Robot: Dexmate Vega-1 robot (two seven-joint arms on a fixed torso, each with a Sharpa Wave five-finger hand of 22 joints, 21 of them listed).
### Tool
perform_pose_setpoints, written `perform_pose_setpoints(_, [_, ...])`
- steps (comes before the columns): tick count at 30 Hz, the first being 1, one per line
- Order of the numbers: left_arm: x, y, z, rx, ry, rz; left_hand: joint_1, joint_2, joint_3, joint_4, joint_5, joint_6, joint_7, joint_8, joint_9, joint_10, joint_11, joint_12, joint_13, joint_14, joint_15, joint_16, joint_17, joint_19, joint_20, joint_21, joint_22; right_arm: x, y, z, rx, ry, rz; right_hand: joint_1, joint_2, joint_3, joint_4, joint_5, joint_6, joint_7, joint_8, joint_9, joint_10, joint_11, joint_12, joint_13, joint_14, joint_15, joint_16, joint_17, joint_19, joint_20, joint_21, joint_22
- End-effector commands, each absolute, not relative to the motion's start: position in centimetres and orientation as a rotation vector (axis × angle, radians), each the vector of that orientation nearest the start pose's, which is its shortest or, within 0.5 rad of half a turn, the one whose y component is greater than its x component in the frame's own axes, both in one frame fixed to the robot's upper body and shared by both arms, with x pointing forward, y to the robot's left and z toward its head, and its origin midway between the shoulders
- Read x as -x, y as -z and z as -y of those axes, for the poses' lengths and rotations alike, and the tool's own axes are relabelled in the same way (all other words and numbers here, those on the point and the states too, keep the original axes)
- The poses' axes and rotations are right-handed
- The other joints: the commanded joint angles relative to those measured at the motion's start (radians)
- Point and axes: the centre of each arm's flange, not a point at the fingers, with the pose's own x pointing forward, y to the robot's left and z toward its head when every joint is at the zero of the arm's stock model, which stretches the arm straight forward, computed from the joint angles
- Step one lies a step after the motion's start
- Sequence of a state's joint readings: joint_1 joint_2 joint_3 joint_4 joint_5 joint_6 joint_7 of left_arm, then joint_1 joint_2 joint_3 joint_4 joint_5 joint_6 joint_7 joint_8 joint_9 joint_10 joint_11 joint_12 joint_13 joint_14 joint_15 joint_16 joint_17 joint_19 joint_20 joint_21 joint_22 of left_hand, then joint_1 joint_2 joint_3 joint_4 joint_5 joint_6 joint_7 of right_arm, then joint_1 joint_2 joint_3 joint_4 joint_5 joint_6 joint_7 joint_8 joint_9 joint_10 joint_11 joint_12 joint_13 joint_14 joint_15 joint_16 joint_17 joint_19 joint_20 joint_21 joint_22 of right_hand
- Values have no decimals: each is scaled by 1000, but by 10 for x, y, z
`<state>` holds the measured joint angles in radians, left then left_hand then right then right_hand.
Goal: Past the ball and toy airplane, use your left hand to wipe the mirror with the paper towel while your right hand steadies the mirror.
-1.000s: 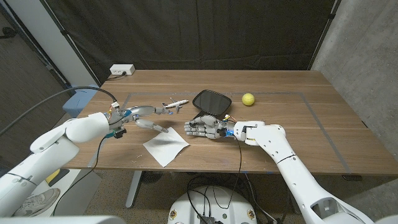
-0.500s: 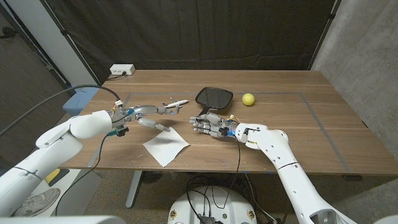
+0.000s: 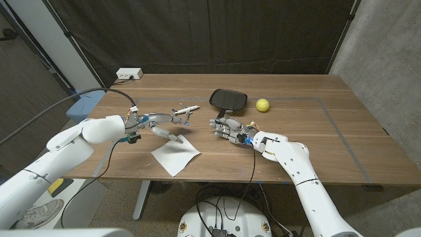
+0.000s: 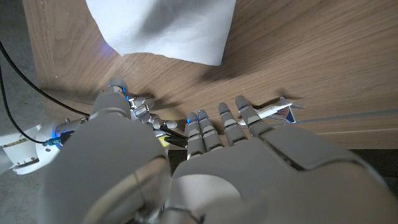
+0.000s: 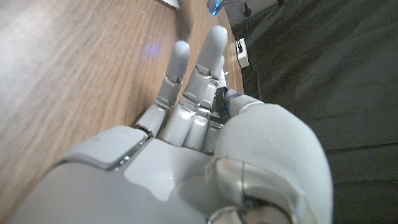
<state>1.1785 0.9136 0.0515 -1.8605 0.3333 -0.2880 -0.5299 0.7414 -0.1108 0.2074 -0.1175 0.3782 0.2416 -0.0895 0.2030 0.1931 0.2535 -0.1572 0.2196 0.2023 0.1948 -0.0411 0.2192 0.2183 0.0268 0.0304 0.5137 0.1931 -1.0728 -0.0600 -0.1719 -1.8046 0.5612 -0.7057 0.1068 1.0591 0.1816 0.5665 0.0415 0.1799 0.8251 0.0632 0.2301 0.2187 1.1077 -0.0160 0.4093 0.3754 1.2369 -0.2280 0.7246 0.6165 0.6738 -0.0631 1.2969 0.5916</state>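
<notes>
The dark hand mirror with a rounded black frame and short handle [image 3: 228,99] is held up over the wooden table [image 3: 316,131], toward the far middle, its handle pointing back at the robot. A small yellow ball [image 3: 262,105] sits just to its right, apart from it. To the mirror's left stands a little white toy airplane with a dark tail [image 3: 185,110], and nearer the robot, close to the front edge, a white square paper towel [image 3: 175,155] lies flat, turned so that a corner points forward.

The robot's right hand [image 3: 231,129] grips the mirror's handle between thumb and fingers. In the right wrist view those fingers [image 5: 200,81] reach straight along the wood grain, with the mirror's dark handle held between them and the thumb.

The left hand [image 3: 161,125] is held out between the airplane and the paper towel, fingers extended and loose, with nothing in it. Its upper fingertips come very near the airplane; whether they touch is not clear. In the left wrist view the left hand [image 4: 205,134] shows its fingers fanned over the table, the airplane [image 4: 277,111] just beyond the fingertips and the paper towel [image 4: 165,28] lying apart from it.

At the far left corner of the table sits a white power strip [image 3: 129,74], and a pale blue box [image 3: 84,103] stands off the table's left side.
</notes>
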Motion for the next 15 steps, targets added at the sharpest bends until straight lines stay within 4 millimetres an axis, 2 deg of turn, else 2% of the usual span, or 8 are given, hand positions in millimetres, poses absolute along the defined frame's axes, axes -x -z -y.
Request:
perform_pose_setpoints(1, [-510, 40, -269, -1686, 545, 572, 23, -1, 1, -8, 13, 18, -12, 12, 2, 29, -7, 11, 5, 32, -98, 16, 2, 24, -9, 6, 5, -583, 94, 102, -290, -521, 38, 40, 10, -3, -13, 10, 80, 2, 6, 13, 147, -52, 55, 50, 53, -1, 35, 33, 37, -147, 56, -10])
perform_pose_setpoints(4, [-506, 45, -264, -1723, 551, 594, 38, 2, 0, -12, 20, 30, -24, 15, 2, 40, -8, 13, 4, 49, -115, 22, 3, 41, -20, 11, 6, -581, 93, 105, -269, -502, 52, 42, 4, -13, -14, 13, 111, -10, 13, 29, 166, -71, 78, 78, 71, -1, 48, 50, 33, -145, 74, -18])
perform_pose_setpoints(6, [-502, 48, -260, -1774, 540, 610, 43, 3, -1, -13, 22, 31, -23, 15, 2, 42, -10, 12, 4, 51, -115, 23, 4, 48, -18, 14, 6, -580, 92, 107, -252, -484, 63, 43, -1, -24, -14, 17, 135, -32, 21, 47, 182, -86, 101, 107, 74, -1, 61, 71, 29, -144, 87, -27])
perform_pose_setpoints(9, [-493, 48, -257, -1824, 523, 641, 53, 3, -6, -14, 27, 32, -22, 14, 2, 58, -6, 17, 5, 75, -113, 33, 9, 69, -17, 23, 9, -578, 91, 109, -231, -473, 80, 44, -7, -40, -16, 22, 163, -40, 33, 73, 195, -102, 130, 148, 75, -1, 80, 104, 28, -145, 104, -38])
perform_pose_setpoints(10, [-490, 48, -256, -1843, 508, 655, 55, 3, -11, -12, 32, 34, -18, 14, 2, 75, -10, 23, 8, 97, -113, 44, 15, 75, -13, 26, 11, -577, 91, 110, -224, -467, 83, 45, -8, -43, -17, 23, 168, -42, 35, 79, 199, -103, 137, 158, 74, -1, 84, 111, 29, -145, 108, -40])
perform_pose_setpoints(11, [-485, 47, -255, -1870, 483, 672, 59, 3, -19, -9, 38, 64, -12, 24, 3, 102, 4, 35, 15, 119, -104, 58, 28, 89, -8, 36, 18, -577, 91, 111, -219, -462, 87, 45, -10, -47, -18, 24, 171, -43, 37, 84, 196, -105, 141, 166, 74, -1, 88, 118, 28, -144, 111, -42])
perform_pose_setpoints(12, [-480, 47, -254, -1907, 447, 691, 63, 2, -26, -8, 44, 74, -11, 28, 4, 119, 5, 43, 22, 127, -97, 65, 39, 89, 3, 40, 22, -576, 91, 111, -218, -460, 91, 45, -10, -50, -18, 25, 175, -44, 39, 90, 199, -106, 147, 175, 71, -1, 89, 122, 28, -144, 114, -45])
perform_pose_setpoints(15, [-467, 44, -254, -1986, 340, 733, 65, 6, -40, -3, 55, 111, -20, 37, 7, 156, 15, 73, 42, 172, -86, 93, 71, 100, 21, 57, 34, -575, 91, 112, -219, -451, 97, 47, -10, -56, -21, 28, 179, -46, 41, 101, 200, -104, 158, 192, 69, -1, 93, 130, 27, -145, 121, -50])
